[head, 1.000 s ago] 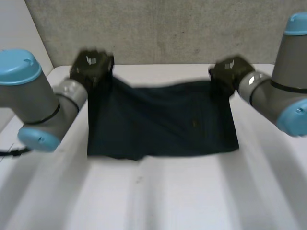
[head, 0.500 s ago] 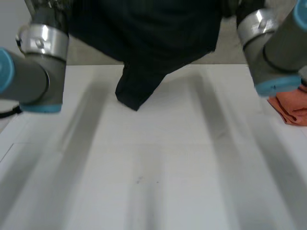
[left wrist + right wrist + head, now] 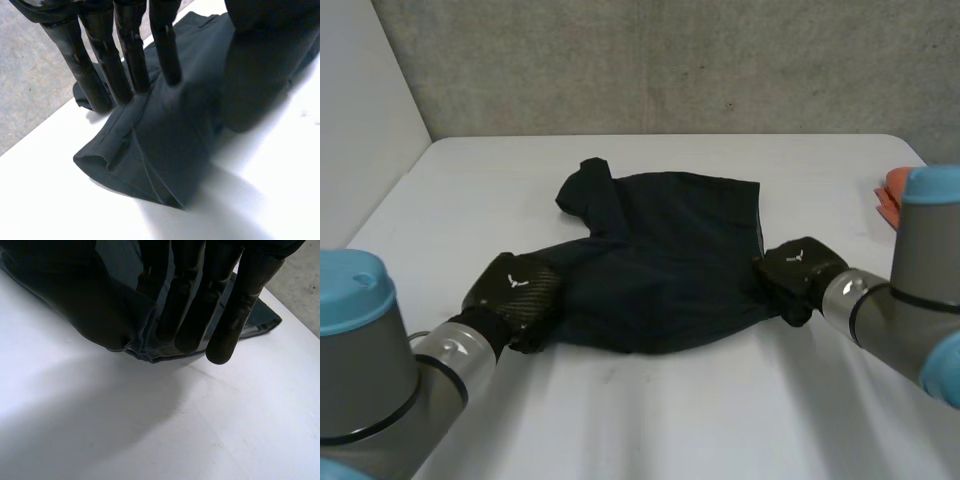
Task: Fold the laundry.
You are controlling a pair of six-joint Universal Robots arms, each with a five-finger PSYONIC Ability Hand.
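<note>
A dark garment (image 3: 660, 260) lies spread on the white table (image 3: 720, 410), with a sleeve-like flap (image 3: 585, 185) sticking out at its far left. My left hand (image 3: 515, 295) rests at the garment's near left corner. In the left wrist view its fingers (image 3: 125, 55) are straight and spread, their tips on the rumpled cloth (image 3: 150, 165), the thumb apart from them. My right hand (image 3: 795, 270) sits at the near right corner. There its straight fingers (image 3: 230, 300) press the cloth's edge (image 3: 145, 354) against the thumb.
An orange cloth (image 3: 890, 190) lies at the table's right edge, beyond my right arm (image 3: 910, 320). A grey wall stands behind the table's far edge. Bare table stretches in front of the garment.
The garment, held high in the air half a second ago, has come down and now lies on the table. Both hands have dropped to its near corners, and the left fingers have straightened.
</note>
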